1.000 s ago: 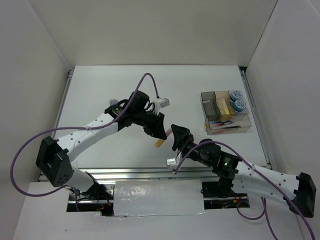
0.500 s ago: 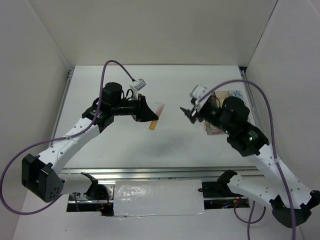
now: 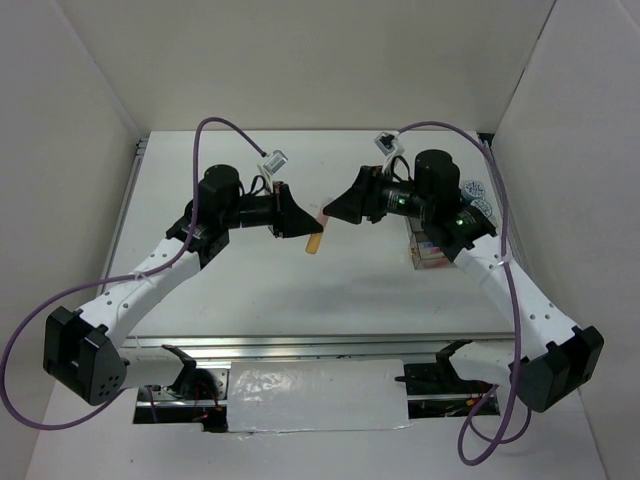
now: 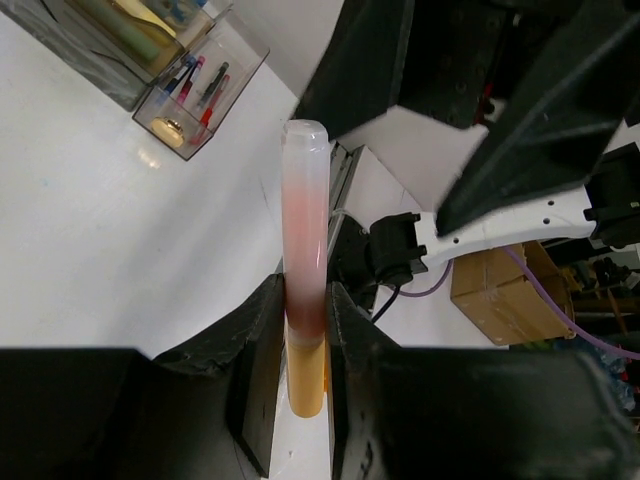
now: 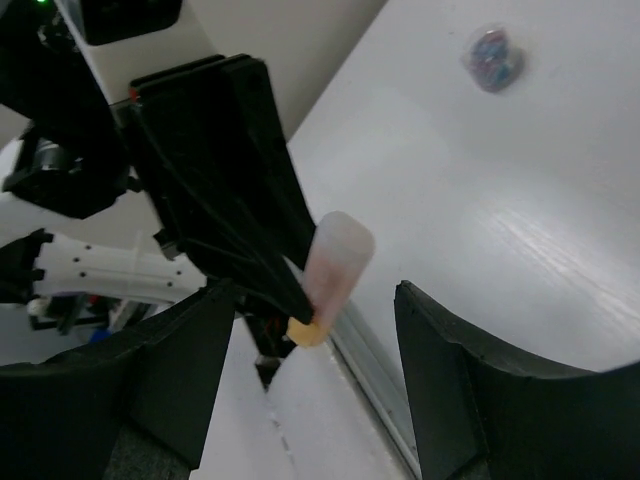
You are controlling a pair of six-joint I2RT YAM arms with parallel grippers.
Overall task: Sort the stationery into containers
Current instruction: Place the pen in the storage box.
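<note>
Left arm (image 3: 150, 268) and right arm (image 3: 505, 285) raised, reaching inward, wrists level. The left gripper (image 3: 298, 222) is clamped on a highlighter (image 4: 305, 230). The right gripper (image 3: 335, 208) faces it, jaws spread wide, tips nearly meeting.

No legible text anywhere.

There are two robot arms, the left arm (image 3: 150, 275) and the right arm (image 3: 500, 290). One highlighter (image 4: 304, 230), one clear box (image 4: 225, 70) and two tape rolls (image 3: 476, 189) show. The pens (image 4: 205, 95) in the box number at least four.
</note>
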